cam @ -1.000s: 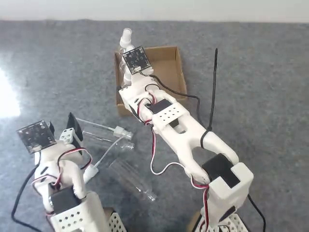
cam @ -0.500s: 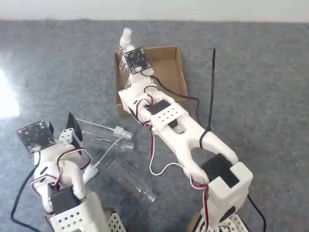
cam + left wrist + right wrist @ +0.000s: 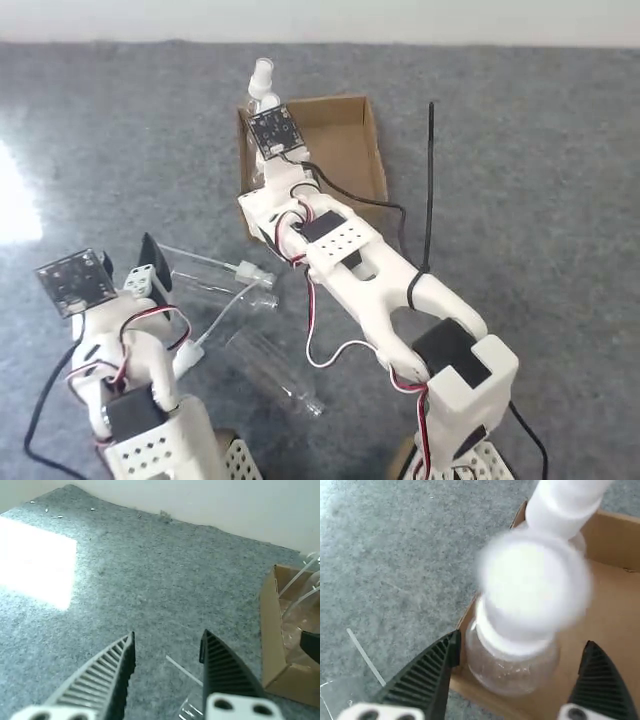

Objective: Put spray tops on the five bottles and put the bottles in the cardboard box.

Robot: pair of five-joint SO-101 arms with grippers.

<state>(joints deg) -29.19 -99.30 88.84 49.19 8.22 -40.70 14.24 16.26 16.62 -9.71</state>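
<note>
A clear bottle (image 3: 262,85) with a white spray top stands upright in the far left corner of the cardboard box (image 3: 350,140). My right gripper (image 3: 522,642) is open, its jaws on either side of a second, nearer topped bottle without closing on it. My left gripper (image 3: 168,637) is open and empty over the carpet near the left base, seen from above as the left gripper (image 3: 150,262). Two bare bottles (image 3: 225,285) (image 3: 275,370) lie on the carpet. Two loose spray tops (image 3: 252,271) (image 3: 192,350) with thin tubes lie among them.
The box wall (image 3: 272,630) shows at the edge of the left wrist view, with a thin tube (image 3: 182,670) on the carpet just ahead of the left jaws. A black cable (image 3: 428,180) rises from the right arm. Grey carpet spreads around the box.
The right arm's wrist has shifted a little to the left and toward the front, and its black cable swung left. The bottle stays upright in the box corner. The left arm has not moved.
</note>
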